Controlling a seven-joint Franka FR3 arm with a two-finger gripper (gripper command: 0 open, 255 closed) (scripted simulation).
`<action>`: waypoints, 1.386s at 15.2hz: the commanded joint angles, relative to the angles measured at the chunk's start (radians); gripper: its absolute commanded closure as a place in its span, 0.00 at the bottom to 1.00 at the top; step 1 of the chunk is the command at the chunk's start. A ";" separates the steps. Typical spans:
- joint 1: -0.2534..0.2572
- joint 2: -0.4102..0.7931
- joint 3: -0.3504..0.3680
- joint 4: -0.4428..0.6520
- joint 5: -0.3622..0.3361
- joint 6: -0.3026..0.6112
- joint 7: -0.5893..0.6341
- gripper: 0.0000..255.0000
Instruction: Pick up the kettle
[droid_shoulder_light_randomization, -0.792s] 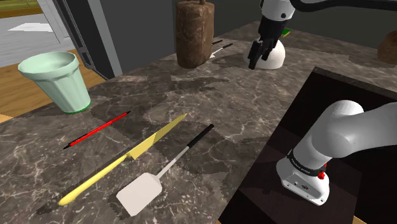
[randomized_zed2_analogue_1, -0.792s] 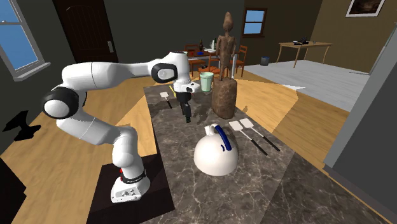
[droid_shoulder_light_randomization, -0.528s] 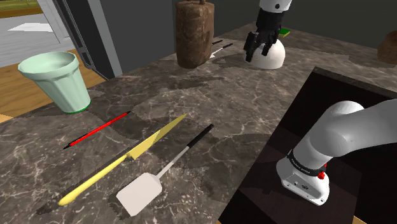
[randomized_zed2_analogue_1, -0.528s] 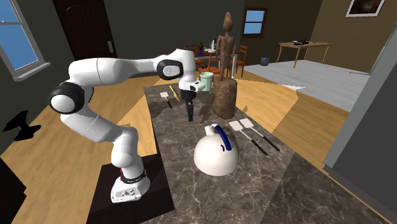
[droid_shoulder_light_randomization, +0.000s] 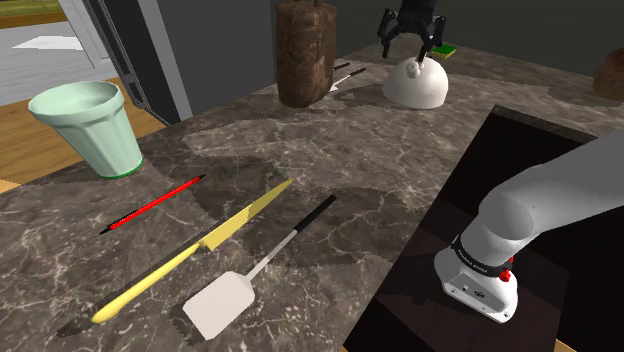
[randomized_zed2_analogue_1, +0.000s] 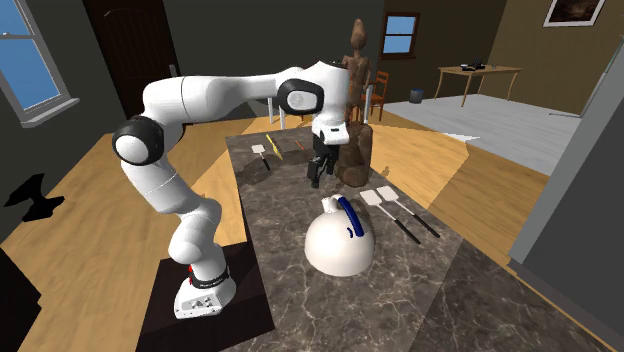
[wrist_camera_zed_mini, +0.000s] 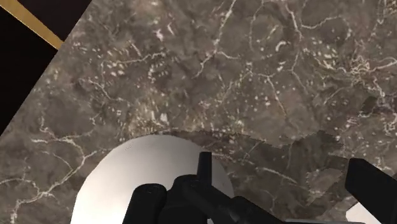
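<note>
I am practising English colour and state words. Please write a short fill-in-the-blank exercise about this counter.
1. The kettle is white and has a ___ handle.
2. The gripper holds nothing; its fingers are ___.
3. The cup is pale ___.
4. The knife has a ___ handle.

Missing words: blue; open; green; yellow.

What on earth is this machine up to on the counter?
A white robot arm holds its black two-finger gripper above a white dome-shaped kettle with a dark blue handle on a dark marbled counter. The fingers stand open and grip nothing. The kettle sits on the counter, not yet lifted.
</note>
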 joint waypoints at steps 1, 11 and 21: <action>-0.045 0.048 -0.024 0.068 0.023 -0.039 0.121 0.00; -0.164 0.122 -0.109 0.139 0.092 -0.076 0.437 0.00; -0.165 0.109 -0.107 0.075 0.091 -0.027 0.430 1.00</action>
